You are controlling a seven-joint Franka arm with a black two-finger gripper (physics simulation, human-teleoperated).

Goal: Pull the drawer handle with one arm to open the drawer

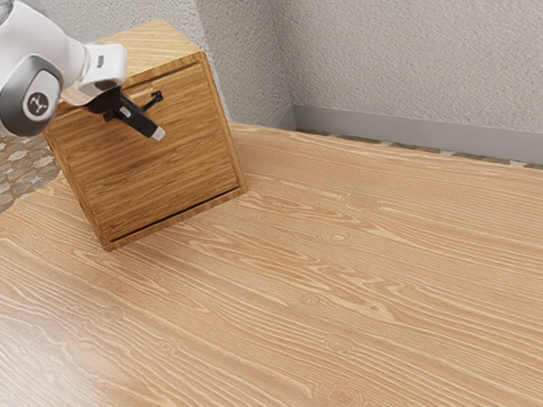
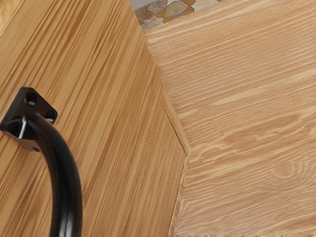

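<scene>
A wooden cabinet (image 1: pixel 153 45) stands at the exterior view's upper left, turned at an angle on the table. Its drawer front (image 1: pixel 166 167) carries a black curved handle (image 1: pixel 153 100) near the top edge. My gripper (image 1: pixel 138 117) is right at this handle, crossing in front of it, with the white arm (image 1: pixel 31 70) coming in from the upper left. In the wrist view the handle (image 2: pixel 63 168) arcs from its bolted mounting plate (image 2: pixel 29 116) down under my hand, against the drawer front (image 2: pixel 113 98).
The light wooden table (image 1: pixel 347 281) spreads out in front of the cabinet, also visible in the wrist view as the table (image 2: pixel 247 123). A grey textured wall (image 1: pixel 409 44) closes the back. Patterned tile floor (image 1: pixel 4 175) shows beside the cabinet.
</scene>
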